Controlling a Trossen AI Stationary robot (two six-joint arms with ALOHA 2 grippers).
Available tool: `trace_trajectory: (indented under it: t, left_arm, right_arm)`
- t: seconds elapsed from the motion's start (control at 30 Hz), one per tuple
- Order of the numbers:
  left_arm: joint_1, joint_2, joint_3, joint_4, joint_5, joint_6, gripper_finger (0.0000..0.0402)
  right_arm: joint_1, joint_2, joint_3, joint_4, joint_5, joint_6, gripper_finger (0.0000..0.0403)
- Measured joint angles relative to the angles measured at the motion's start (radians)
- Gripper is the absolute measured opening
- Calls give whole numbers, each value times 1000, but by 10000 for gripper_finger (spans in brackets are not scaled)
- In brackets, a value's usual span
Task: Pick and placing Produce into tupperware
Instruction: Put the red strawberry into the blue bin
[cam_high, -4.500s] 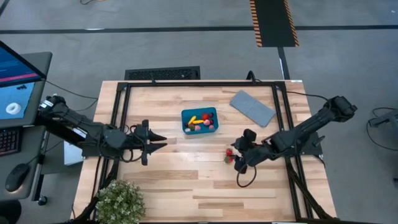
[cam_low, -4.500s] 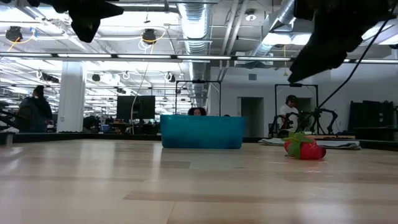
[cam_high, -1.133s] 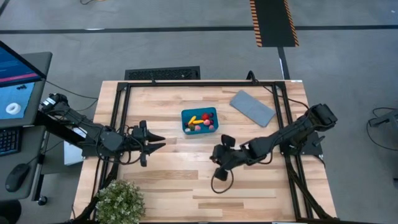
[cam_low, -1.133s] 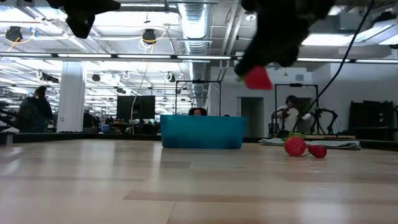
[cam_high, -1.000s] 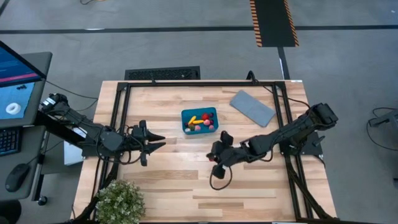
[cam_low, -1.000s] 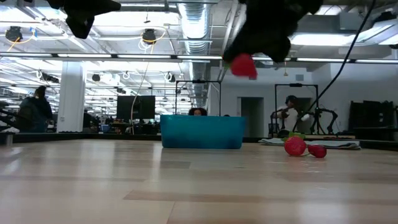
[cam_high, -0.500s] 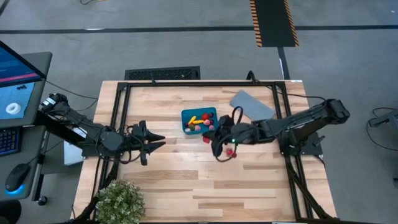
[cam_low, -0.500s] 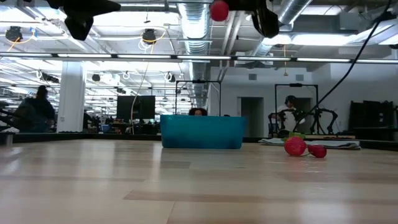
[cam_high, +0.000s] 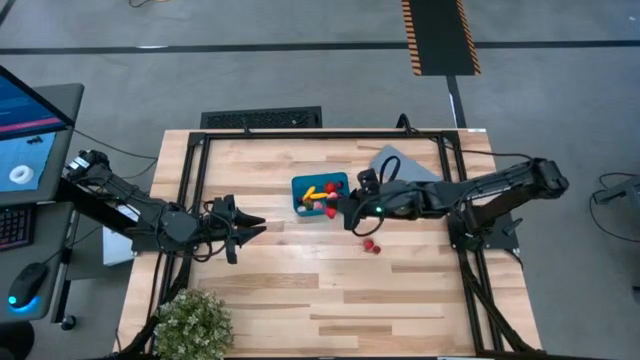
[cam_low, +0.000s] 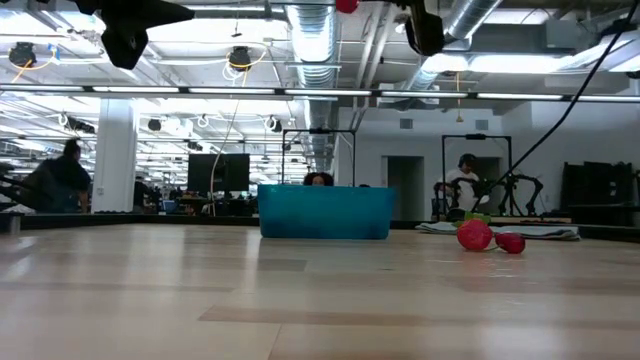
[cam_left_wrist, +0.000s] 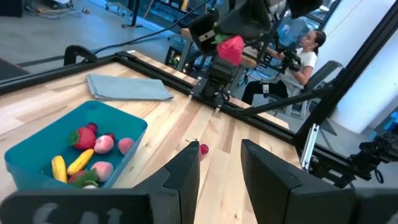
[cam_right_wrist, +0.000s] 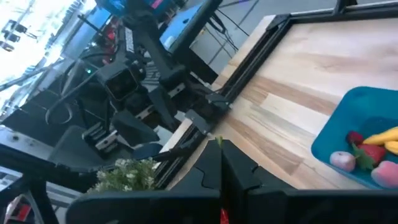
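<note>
Right gripper (cam_high: 335, 208): clamped on a red berry (cam_left_wrist: 231, 48), raised at the near corner of the teal tupperware (cam_high: 303, 183). Tupperware: mid-table, holding assorted produce (cam_high: 322, 195); two red berries (cam_high: 372, 244) lie nearby on the table (cam_high: 300, 290). Left gripper (cam_high: 262, 227): parted, empty, well left of the tupperware.

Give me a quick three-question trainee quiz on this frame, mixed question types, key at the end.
1. True or false: the right gripper is shut on a red berry beside the teal tupperware.
2. How many red berries lie loose on the table?
A) none B) two C) five
3. Fill in: the grey cloth lies on the tupperware's ___ arm side.

Key: 1 true. 2 B. 3 right. The left gripper holds nothing.
</note>
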Motion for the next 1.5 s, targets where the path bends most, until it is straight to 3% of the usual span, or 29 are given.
trace_trajectory:
  t: [0.23,0.5,0.83,1.13,1.5]
  left_arm:
    - [0,0,0,-2,0,-10,107]
    - [0,0,0,-2,0,-4,107]
    - [0,0,0,-9,0,-3,107]
    - [0,0,0,-10,1,1,107]
    - [0,0,0,-10,1,1,107]
  right_arm:
    - [23,-8,-1,63,-12,-72,15]
    - [126,-8,-1,74,-6,-390,15]
    - [229,-8,-1,-16,151,-764,16]
    - [220,-7,-1,-262,327,-874,28]
    - [177,-7,-1,-407,436,-1089,25]
